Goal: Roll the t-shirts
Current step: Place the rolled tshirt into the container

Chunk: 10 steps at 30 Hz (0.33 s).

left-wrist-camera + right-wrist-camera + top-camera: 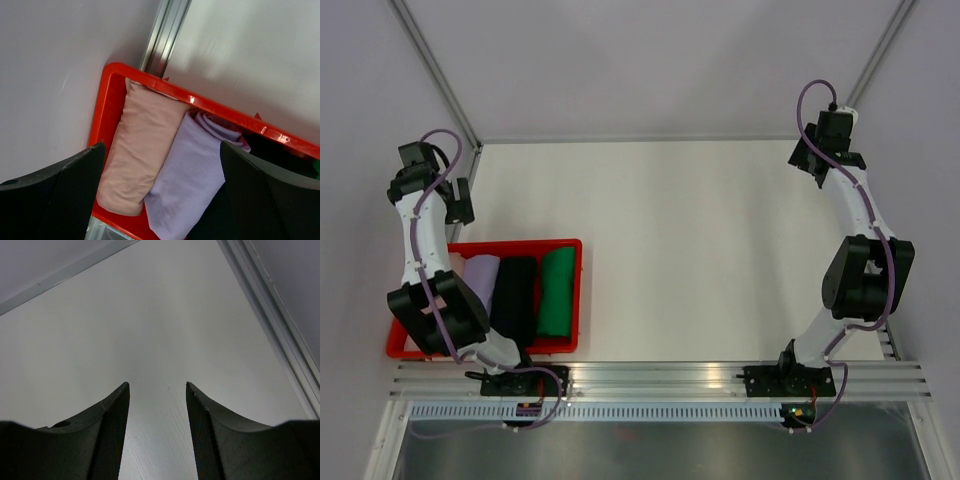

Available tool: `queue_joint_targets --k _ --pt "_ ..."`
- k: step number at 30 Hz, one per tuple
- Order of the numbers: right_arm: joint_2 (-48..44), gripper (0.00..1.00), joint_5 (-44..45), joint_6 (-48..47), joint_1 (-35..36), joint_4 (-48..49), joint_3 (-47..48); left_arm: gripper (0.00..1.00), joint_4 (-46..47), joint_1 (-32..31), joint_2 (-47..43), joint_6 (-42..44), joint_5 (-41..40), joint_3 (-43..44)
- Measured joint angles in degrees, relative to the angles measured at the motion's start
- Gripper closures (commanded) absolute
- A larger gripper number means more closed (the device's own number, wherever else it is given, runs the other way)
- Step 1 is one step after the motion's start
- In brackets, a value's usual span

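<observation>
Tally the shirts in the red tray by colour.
Pink shirt: 1
Lavender shirt: 1
Black shirt: 1
Green shirt: 1
Total: 4, all side by side in the tray.

No readable txt, labels or nos. anywhere: tray, shirts, arms, table all unmarked.

The pink t-shirt (pixel 137 150), lavender t-shirt (pixel 187 175), black t-shirt (pixel 514 295) and green t-shirt (pixel 557 292) are plainly coloured; the tray (pixel 520 243) is coloured red
</observation>
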Motion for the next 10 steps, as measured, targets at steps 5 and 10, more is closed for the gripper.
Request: queue_joint_targets --k 5,10 --pt "0.0 0.45 -0.3 -0.6 0.0 0.1 -0.1 0.00 0.0 0.0 -2.8 0.0 1.9 -2.6" --pt "-0.9 0.45 -0.7 -1.1 0.0 0.9 -1.3 0.00 0.0 0.0 -4.5 0.0 4.9 -3.7"
